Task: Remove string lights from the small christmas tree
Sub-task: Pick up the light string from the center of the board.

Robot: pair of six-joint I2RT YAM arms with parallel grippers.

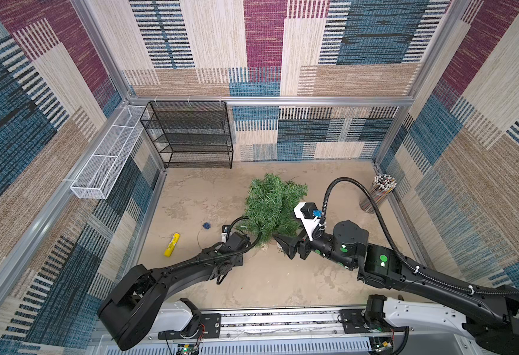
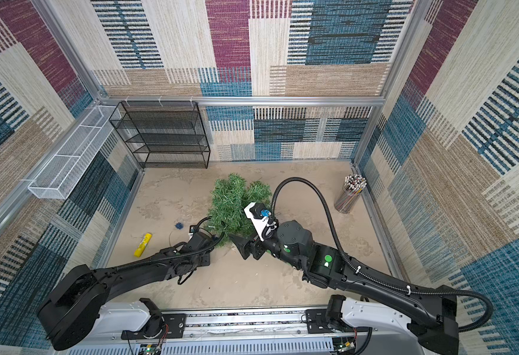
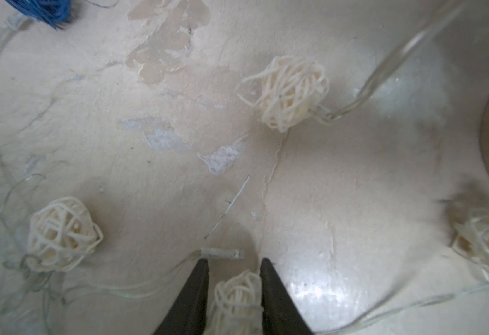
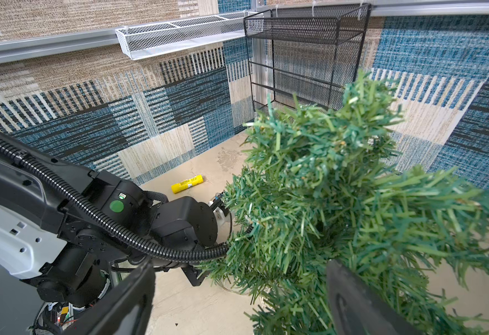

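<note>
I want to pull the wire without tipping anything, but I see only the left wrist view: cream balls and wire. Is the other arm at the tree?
Observer: Yes, the right gripper stands open around the lower branches of the small christmas tree.
Operator: Do the branches carry any lights?
Observer: No ball of the string lights shows on the branches in the other views; the arms hide the lowest part.
Operator: Anything else near?
Observer: A yellow tube lies on the table, to the robot's left of the tree.

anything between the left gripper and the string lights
Nothing visible does. In the left wrist view, a cream ball of the string lights sits between the fingers of the left gripper; whether they pinch it is unclear.
</note>
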